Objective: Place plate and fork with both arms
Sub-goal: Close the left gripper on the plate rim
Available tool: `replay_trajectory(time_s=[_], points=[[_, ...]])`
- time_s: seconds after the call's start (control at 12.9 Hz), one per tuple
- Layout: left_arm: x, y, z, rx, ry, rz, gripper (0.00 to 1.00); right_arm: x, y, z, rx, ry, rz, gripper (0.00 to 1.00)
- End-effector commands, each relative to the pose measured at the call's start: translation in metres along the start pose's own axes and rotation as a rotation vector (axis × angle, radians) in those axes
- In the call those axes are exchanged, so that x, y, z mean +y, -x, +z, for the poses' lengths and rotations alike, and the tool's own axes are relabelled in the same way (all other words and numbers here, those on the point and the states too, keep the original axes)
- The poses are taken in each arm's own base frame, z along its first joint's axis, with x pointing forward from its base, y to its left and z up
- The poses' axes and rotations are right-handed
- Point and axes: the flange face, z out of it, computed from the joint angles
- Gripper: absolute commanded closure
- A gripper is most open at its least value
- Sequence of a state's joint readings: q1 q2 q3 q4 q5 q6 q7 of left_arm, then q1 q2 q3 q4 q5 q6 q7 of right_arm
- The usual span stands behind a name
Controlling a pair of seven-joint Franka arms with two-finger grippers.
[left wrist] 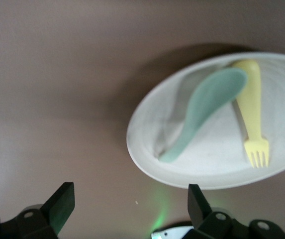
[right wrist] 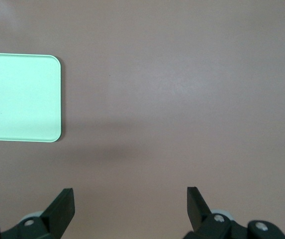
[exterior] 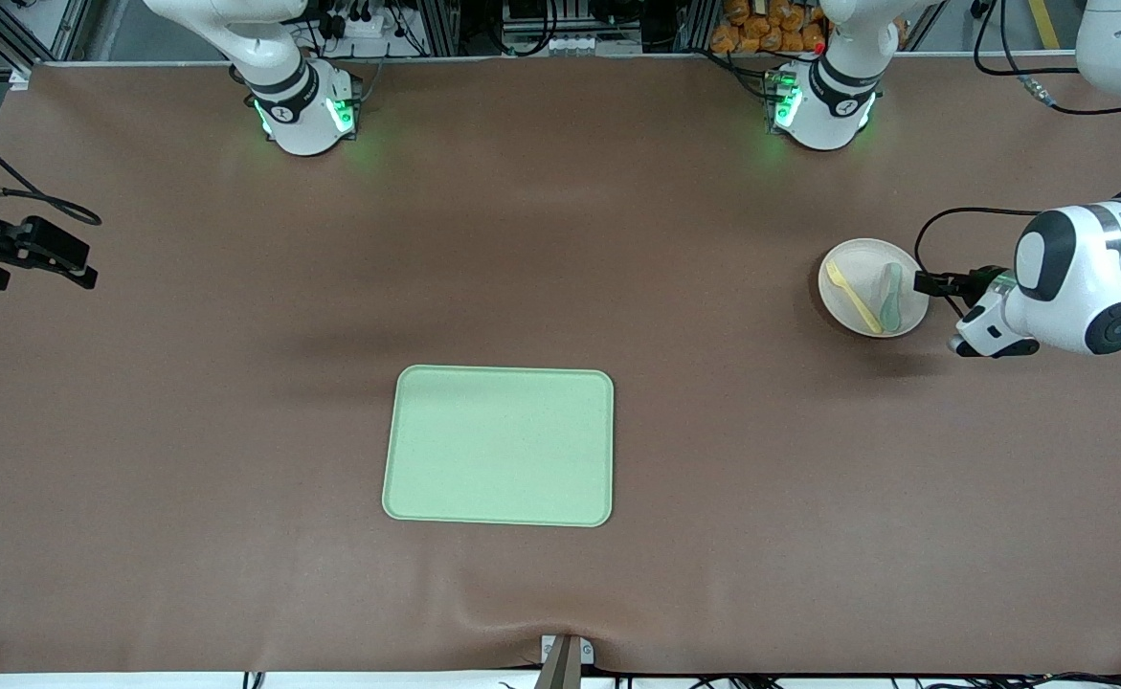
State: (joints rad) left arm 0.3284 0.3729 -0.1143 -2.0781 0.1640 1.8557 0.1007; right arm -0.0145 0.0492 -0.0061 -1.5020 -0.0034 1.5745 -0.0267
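The off-white plate (exterior: 857, 311) sits on the brown table toward the left arm's end. The pale-yellow fork (exterior: 854, 297) lies in it beside a grey-green spoon (exterior: 892, 297). The left wrist view shows the plate (left wrist: 207, 172), fork (left wrist: 251, 117) and spoon (left wrist: 204, 109) too. My left gripper (exterior: 924, 283) is open and empty, low beside the plate's rim on the side toward the left arm's end; in its own view (left wrist: 131, 196) the rim lies just ahead of one finger. My right gripper (exterior: 81, 263) is open and empty over bare table at the right arm's end, as its wrist view (right wrist: 130, 199) shows.
A rectangular light-green tray (exterior: 498, 445) lies mid-table, nearer the front camera than the plate; it shows in the right wrist view (right wrist: 20, 97). The arm bases (exterior: 306, 110) (exterior: 823, 105) stand at the table's robot edge. A small clamp (exterior: 565, 655) sits at the front edge.
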Motion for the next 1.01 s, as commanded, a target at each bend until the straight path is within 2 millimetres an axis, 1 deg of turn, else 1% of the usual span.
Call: replay_trajectory(time_s=[0.0, 0.16, 0.31, 0.39, 0.54, 0.7, 0.93], points=[[-0.004, -0.015, 0.015, 0.027, -0.006, 0.024, 0.00, 0.001, -0.001, -0.003, -0.003, 0.004, -0.002, 0.00], [-0.003, -0.025, 0.027, 0.034, 0.000, 0.030, 0.00, 0.002, -0.001, -0.003, -0.005, 0.004, 0.000, 0.00], [-0.007, -0.029, 0.033, 0.041, 0.005, 0.026, 0.00, 0.001, -0.001, -0.003, -0.003, 0.004, -0.002, 0.00], [-0.007, -0.030, 0.034, 0.042, 0.007, 0.029, 0.00, 0.000, -0.001, -0.003, -0.003, 0.004, -0.003, 0.00], [-0.012, -0.029, 0.038, 0.037, 0.015, 0.031, 0.00, 0.001, -0.001, -0.003, -0.003, 0.004, -0.002, 0.00], [-0.013, -0.030, 0.040, 0.035, 0.015, 0.031, 0.08, 0.000, -0.001, -0.002, -0.005, 0.004, -0.003, 0.00], [-0.013, -0.031, 0.043, 0.030, 0.019, 0.034, 0.18, 0.000, -0.001, -0.003, -0.003, 0.003, -0.003, 0.00]])
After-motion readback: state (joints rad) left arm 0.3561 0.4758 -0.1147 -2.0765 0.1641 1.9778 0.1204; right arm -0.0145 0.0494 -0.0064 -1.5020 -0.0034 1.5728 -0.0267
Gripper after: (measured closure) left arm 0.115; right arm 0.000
